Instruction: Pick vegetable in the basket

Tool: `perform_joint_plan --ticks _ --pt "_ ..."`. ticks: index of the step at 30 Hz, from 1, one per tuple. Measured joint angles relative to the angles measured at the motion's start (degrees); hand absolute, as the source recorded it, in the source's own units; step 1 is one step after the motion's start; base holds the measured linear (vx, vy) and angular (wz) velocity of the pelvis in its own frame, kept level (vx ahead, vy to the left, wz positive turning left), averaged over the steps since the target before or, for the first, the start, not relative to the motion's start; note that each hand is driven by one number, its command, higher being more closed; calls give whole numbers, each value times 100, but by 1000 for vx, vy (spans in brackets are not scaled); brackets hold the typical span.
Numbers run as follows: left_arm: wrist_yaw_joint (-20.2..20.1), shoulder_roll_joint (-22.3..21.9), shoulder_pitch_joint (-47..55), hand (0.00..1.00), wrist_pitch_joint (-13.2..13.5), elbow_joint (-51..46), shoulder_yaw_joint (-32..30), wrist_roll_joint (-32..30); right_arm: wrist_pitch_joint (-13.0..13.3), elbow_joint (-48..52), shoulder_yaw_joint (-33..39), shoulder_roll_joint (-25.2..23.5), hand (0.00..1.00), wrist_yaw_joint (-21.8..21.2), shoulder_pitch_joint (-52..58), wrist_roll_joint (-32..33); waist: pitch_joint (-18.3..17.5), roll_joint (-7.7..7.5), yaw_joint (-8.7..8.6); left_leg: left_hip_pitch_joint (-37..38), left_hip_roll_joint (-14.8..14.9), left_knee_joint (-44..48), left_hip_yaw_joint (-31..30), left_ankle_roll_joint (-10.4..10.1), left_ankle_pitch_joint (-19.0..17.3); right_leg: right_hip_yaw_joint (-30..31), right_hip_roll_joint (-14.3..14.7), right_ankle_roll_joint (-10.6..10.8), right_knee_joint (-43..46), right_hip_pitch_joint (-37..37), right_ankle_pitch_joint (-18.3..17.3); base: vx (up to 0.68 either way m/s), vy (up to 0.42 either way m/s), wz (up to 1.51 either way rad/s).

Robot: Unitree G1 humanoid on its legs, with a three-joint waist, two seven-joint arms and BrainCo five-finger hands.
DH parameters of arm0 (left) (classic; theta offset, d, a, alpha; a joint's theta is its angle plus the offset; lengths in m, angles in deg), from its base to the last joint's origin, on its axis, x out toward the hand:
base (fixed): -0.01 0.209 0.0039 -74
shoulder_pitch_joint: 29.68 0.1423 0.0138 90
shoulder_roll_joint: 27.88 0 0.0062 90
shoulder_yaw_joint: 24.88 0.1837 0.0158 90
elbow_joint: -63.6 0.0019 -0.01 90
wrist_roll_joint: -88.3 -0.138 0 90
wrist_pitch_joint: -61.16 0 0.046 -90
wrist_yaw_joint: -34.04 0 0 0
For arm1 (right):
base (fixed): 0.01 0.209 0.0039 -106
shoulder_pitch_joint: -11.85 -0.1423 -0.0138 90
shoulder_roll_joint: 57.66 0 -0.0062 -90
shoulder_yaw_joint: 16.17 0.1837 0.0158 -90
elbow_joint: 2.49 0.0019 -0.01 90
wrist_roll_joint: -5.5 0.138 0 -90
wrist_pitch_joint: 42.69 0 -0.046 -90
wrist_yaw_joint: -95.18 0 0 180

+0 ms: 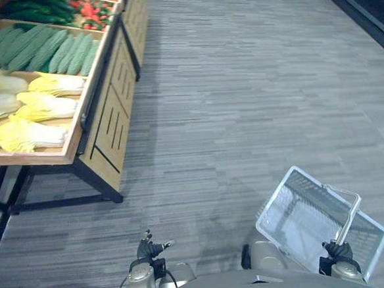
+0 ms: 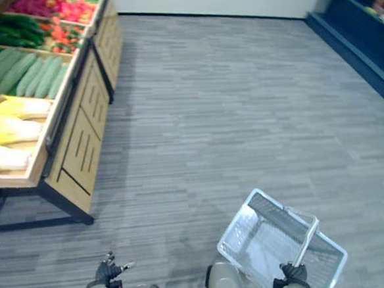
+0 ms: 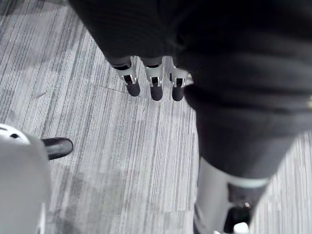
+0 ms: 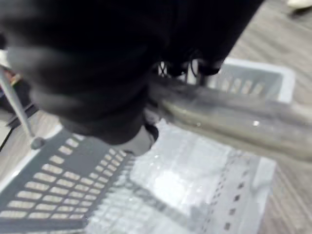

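Right hand gripped the basket by its handle, low on the right. Left hand hung with fingers relaxed, holding nothing. Cabbages lay on the stand, well apart from both.

No text, number or sign is readable on the basket or vegetable stand.

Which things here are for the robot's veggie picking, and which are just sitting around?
For the job: basket, its handle gripped by the right hand; open left hand; cabbages, long green vegetables, red vegetables on the wooden stand.
Just there: dark blue shelf, grey floor.
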Motion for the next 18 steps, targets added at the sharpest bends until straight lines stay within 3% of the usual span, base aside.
perform_joint_plan --ticks 1,2,3,4,5,6,8,9,10,11,12,13,15,17,18 --pt "0 -20 -62 0 0 4 -4 -7 15 -2 18 1 100 -9 -34 7 5 51 -9 12 111 -82 -242 -144 -40 126 -11 -50 -1182 -53 282 435 -366 126" --pt "0 -24 -84 0 1 48 -78 -22 20 -31 54 -10 100 -29 -110 12 7 54 8 22 197 -108 -458 -335 -135 386 -81 -38 -2343 -80 811 448 -400 115" --pt "0 -26 -92 0 -1 88 -151 -24 19 -52 75 -20 100 -39 -150 13 17 35 15 83 229 -133 -554 -439 -193 519 -145 -16 -2798 -62 1061 503 -472 100" --pt "-1 -18 -88 0 0 194 -311 -59 20 -73 136 -42 100 -91 -173 15 66 -35 42 264 294 -219 -724 -667 -348 771 -262 109 -3280 42 1406 422 -433 70" --pt "-1 -13 -63 0 -7 280 -435 -68 16 -96 219 -40 100 -117 -206 19 74 29 60 402 396 -276 -775 -730 -451 770 -182 194 -3041 65 1731 634 -587 77" --pt "-6 -341 7 0 -3 400 -708 -114 -6 -131 453 6 100 -126 -350 122 90 403 153 487 702 23 -764 -596 -430 703 61 -66 -1859 -224 1032 504 -465 47" --pt "-4 -461 70 0 19 398 -937 -109 -8 -130 455 8 100 -129 -360 124 86 497 209 346 790 489 -794 -641 -273 570 66 -211 -1388 -215 602 416 -395 46" --pt "-3 -534 135 0 30 395 -1100 -106 -50 -133 455 43 100 -130 -361 126 61 567 176 -20 921 1368 -943 -696 -114 354 70 -247 -1286 18 335 438 -413 80" --pt "-4 -540 198 0 39 302 -1202 -100 -93 -133 406 15 100 -130 -328 127 87 592 179 -608 1079 2631 -1074 -653 264 87 99 -371 -1372 390 163 441 -389 82" --pt "-4 -535 246 0 32 265 -1227 -94 -120 -137 355 -3 100 -130 -327 126 105 593 195 -862 1162 3218 -1086 -688 473 -7 135 -414 -1459 597 99 449 -322 56" --pt "-6 -529 408 0 27 216 -1235 -55 -160 -141 3 29 100 -158 -337 121 165 568 306 -1382 1306 4677 -872 -682 445 -106 258 -580 -1810 1184 33 451 -258 17" --pt "-5 -534 448 0 39 204 -1234 -10 -160 -135 -119 47 100 -174 -352 117 181 545 368 -1511 1302 5042 -725 -653 365 -128 285 -626 -1991 1390 15 439 -213 1" --pt "-5 -510 509 0 1 207 -1173 4 -164 -136 -414 71 100 -215 -399 110 196 474 528 -1875 1147 5407 -230 -629 95 -166 309 -651 -2520 1956 14 424 -118 -2" --pt "-6 -503 519 0 -3 213 -1166 10 -197 -225 -476 108 100 -245 -586 96 216 446 590 -2346 869 4745 471 -620 -245 -342 288 -570 -2844 2353 87 461 -33 13" --pt "-8 -484 503 0 -3 211 -1138 8 -215 -252 -474 108 100 -246 -629 45 221 433 616 -2440 693 4050 993 -515 -277 -474 246 -475 -2924 2477 27 606 53 64"
